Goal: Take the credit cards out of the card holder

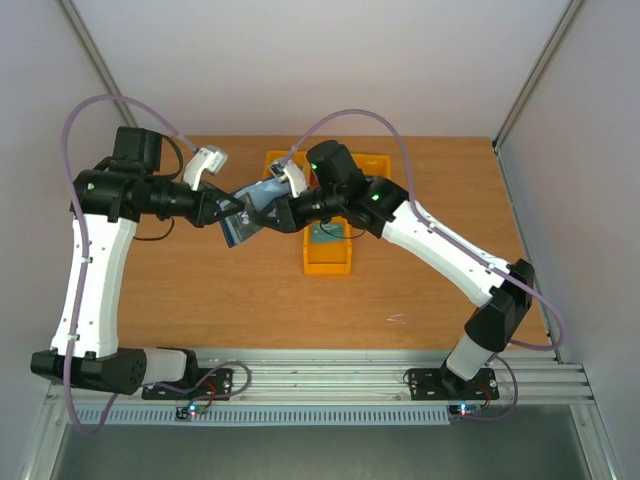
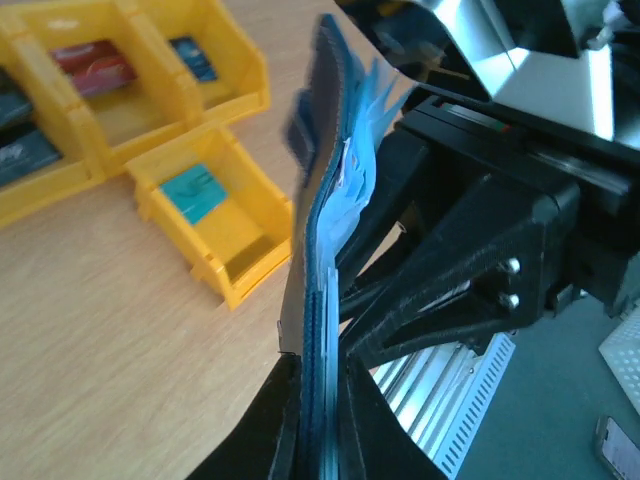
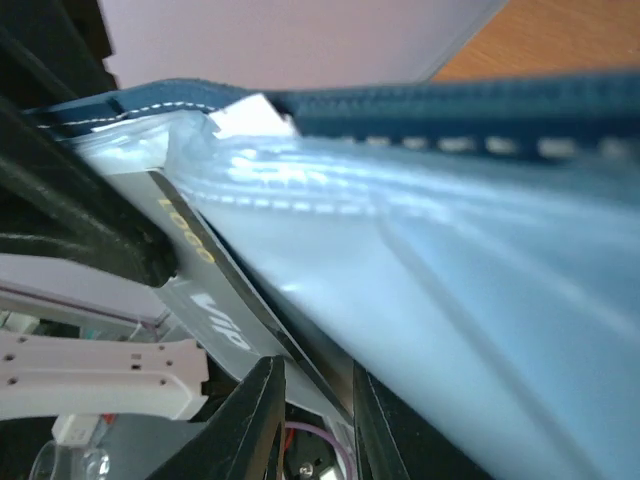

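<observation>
Seemingly midway only: card holder (image 1: 247, 212) held spread above the counter (image 1: 200, 300), clamped at its lower edge by the closed left fingers (image 2: 262, 435), VIP credit card (image 3: 215, 310) still in its sleeve, between the part-open right fingers (image 3: 250, 420).

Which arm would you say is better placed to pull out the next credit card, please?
Right. The left gripper is clamped on the card holder at its edge, holding it up, while the right gripper is at the clear sleeves with the VIP card ending between its fingers.
</observation>
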Controlling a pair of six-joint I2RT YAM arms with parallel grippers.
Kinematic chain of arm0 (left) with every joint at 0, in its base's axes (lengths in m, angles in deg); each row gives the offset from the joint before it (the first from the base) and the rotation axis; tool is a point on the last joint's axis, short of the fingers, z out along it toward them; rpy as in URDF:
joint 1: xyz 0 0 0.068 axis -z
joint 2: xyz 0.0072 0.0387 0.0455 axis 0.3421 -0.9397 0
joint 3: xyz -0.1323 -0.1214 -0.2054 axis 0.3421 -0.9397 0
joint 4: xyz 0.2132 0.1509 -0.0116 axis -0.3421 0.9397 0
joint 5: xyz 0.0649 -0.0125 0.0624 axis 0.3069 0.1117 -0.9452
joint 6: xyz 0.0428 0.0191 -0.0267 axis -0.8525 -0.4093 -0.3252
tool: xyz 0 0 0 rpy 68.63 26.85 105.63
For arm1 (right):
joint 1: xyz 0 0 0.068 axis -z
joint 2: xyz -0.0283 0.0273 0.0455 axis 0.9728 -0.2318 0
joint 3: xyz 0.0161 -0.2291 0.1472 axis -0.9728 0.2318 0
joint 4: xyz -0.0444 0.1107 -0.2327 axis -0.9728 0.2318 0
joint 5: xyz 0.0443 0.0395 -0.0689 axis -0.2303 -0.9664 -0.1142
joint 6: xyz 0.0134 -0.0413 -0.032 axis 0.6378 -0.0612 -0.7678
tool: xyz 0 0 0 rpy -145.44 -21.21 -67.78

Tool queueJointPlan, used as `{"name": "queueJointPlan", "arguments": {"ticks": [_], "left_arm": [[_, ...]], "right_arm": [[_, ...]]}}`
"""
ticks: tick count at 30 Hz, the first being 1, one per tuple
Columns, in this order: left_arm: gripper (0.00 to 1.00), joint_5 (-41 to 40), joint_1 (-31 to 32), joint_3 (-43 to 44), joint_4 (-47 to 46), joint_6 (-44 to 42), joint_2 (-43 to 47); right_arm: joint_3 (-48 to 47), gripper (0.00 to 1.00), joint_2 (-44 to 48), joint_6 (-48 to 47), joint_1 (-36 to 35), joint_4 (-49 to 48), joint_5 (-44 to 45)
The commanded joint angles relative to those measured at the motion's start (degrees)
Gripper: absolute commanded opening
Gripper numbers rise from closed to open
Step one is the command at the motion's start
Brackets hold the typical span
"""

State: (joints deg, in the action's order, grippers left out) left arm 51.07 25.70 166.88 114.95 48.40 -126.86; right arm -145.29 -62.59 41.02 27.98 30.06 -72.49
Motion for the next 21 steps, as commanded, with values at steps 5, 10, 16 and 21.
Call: {"name": "queueJointPlan", "arguments": {"ticks": [5, 10, 16, 21], "left_arm": [[0.0, 19.5, 0.0, 1.9, 8.1, -11.5, 2.4], [0.0, 23.9, -0.1, 3.2, 12.1, -17.1, 2.1], [0.0, 27.4, -0.1, 3.5, 12.9, -19.4, 1.9], [0.0, 26.6, 0.0, 2.6, 9.7, -15.9, 2.3]], "right_arm": [[-0.9, 0.19, 6.7, -9.3, 1.8, 4.9, 0.2], [-1.9, 0.19, 8.2, -13.9, 1.8, 7.4, -4.4], [-3.1, 0.18, 6.9, -13.9, 1.2, 7.1, -8.3], [-3.7, 0.18, 6.0, -14.2, -0.3, 5.3, -11.5]]}}
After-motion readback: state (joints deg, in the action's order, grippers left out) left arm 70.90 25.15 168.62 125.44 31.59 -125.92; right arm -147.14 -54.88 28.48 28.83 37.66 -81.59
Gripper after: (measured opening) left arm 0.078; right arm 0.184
